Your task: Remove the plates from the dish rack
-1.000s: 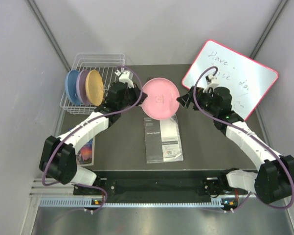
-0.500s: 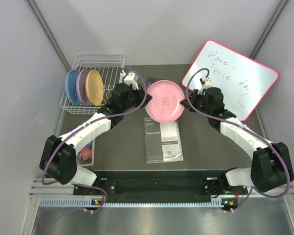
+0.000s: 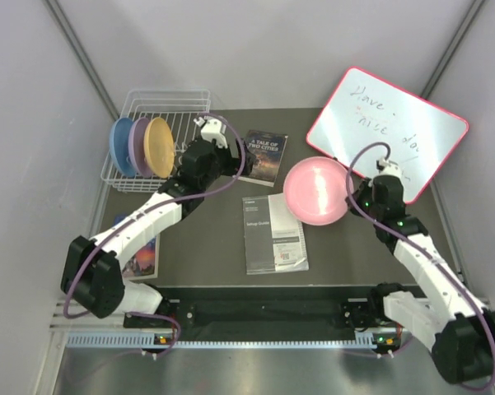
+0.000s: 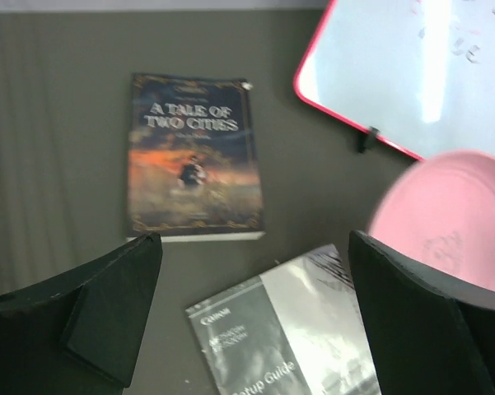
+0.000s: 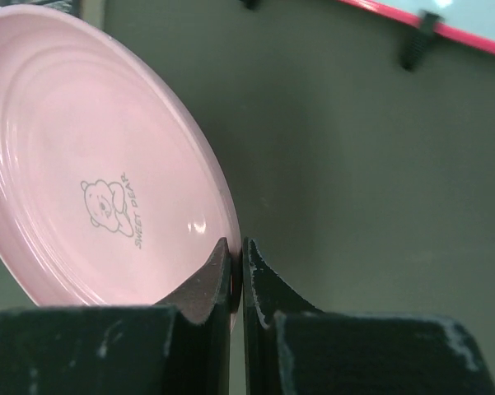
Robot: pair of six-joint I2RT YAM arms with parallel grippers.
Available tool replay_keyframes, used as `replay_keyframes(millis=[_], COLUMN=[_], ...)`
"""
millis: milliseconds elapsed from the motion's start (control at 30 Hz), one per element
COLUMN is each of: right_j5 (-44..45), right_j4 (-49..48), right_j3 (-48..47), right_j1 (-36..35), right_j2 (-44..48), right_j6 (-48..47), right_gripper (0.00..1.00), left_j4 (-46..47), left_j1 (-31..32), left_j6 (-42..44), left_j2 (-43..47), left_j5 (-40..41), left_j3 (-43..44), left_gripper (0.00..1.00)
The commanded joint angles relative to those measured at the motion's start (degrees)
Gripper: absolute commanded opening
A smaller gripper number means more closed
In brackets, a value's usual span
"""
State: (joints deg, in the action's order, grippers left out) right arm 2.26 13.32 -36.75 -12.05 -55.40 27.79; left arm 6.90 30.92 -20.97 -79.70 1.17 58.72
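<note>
My right gripper (image 3: 352, 192) (image 5: 237, 247) is shut on the rim of the pink plate (image 3: 315, 191) (image 5: 91, 164), which hangs tilted above the mat at centre right. That plate's edge (image 4: 449, 222) also shows at the right of the left wrist view. My left gripper (image 3: 229, 164) (image 4: 254, 247) stands open and empty, just right of the dish rack (image 3: 169, 100). In the white wire rack, the blue plate (image 3: 118, 146), the lavender plate (image 3: 137, 145) and the orange-tan plate (image 3: 160, 146) stand on edge side by side.
A dark paperback (image 3: 262, 156) (image 4: 193, 156) lies flat behind the centre. A grey setup guide (image 3: 273, 234) (image 4: 288, 337) lies mid-table. The red-framed whiteboard (image 3: 387, 132) (image 4: 412, 74) leans at the back right. Another booklet (image 3: 144, 257) lies under the left arm.
The right gripper shut on the pink plate's rim and carried it right. The left gripper opened, let the plate go and stayed near the rack; the plate's move uncovered the paperback.
</note>
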Motion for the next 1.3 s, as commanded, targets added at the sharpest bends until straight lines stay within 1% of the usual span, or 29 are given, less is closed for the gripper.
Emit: replay_keyframes(millis=[0,67,100,133,233,333,500,600,633,700,733,800,833,933,1000,1033,1067,1100,1133,1200,1267], right_j5=[6.7,7.6,8.3,8.9,11.4,12.6,12.8,13.6,13.5,13.9,14.0,14.2,14.3,15.2,16.3,18.5,20.0,21.7,24.3,26.3,27.2], right_j4=[10.1,13.2,14.1,15.0,17.3,17.1,16.5,16.9,16.8,17.2,16.8,16.8,17.0,18.7,20.5,21.3,22.4,22.4,22.4,21.3,20.0], right_j3=[3.3,5.1,5.8,6.1,7.0,8.5,9.6,9.5,9.5,9.2,9.2,8.7,8.5,7.0,5.7,5.1,4.1,3.3,2.3,-1.7,-5.8], right_j1=[3.6,5.4,5.9,6.2,6.3,6.4,6.8,6.8,6.9,6.9,6.9,6.8,6.9,6.9,6.9,6.8,6.7,6.7,6.6,6.6,6.6], right_j2=[8.6,10.8,11.3,11.7,12.5,13.4,10.5,9.6,9.4,8.3,7.9,6.3,5.3,3.7,3.9,5.1,6.0,6.9,8.1,8.5,7.5], right_j6=[4.4,6.4,7.1,8.5,11.0,12.0,12.9,13.4,13.7,13.9,13.9,13.6,13.3,13.3,13.5,13.4,13.3,12.3,11.5,9.0,6.5], right_gripper=[0.0,0.0,0.0,0.0,0.0,0.0,0.01,0.07,0.11,0.15,0.2,0.22,0.29,0.45,0.51,0.59,0.61,0.63,0.64,0.65,0.65], left_j4=[0.1,0.6,0.4,0.2,-0.1,-0.3,-0.9,-1.4,-1.8,-1.8,-1.8,-1.9,-2.0,-1.8,-1.6,-1.8,-2.0,-2.7,-3.0,-4.3,-2.2], left_j1=[-0.1,-0.5,-0.6,-0.9,-2.4,-3.6,-4.5,-5.9,-6.2,-7.3,-7.5,-8.3,-8.4,-8.9,-10.1,-10.7,-11.1,-11.1,-11.3,-12.9,-14.6], left_j6=[6.3,8.0,8.5,8.6,8.9,8.1,7.9,8.1,7.4,6.7,6.6,6.3,6.3,6.3,5.9,5.9,7.3,8.3,9.2,11.0,12.4], left_j2=[5.2,5.9,5.9,6.1,6.1,6.0,6.0,5.7,5.5,5.5,5.3,5.4,5.5,5.5,5.3,5.2,4.9,3.9,3.0,1.1,-0.3], left_j5=[13.9,16.6,20.1,21.4,22.6,22.2,23.6,23.9,23.9,23.0,22.8,22.2,22.2,23.3,23.7,23.2,23.2,25.8,26.7,28.4,29.0], left_j3=[0.4,0.4,0.7,1.0,1.7,1.8,1.4,1.0,1.0,0.2,-0.2,-0.5,-0.8,-1.2,-1.2,-0.5,0.2,1.0,3.3,5.6,6.6], left_gripper=[0.99,0.99,0.99,0.99,0.99,0.99,0.99,0.99,0.99,0.99,0.99,0.99,0.99,0.99,0.99,0.99,0.99,0.99,0.99,0.98,0.95])
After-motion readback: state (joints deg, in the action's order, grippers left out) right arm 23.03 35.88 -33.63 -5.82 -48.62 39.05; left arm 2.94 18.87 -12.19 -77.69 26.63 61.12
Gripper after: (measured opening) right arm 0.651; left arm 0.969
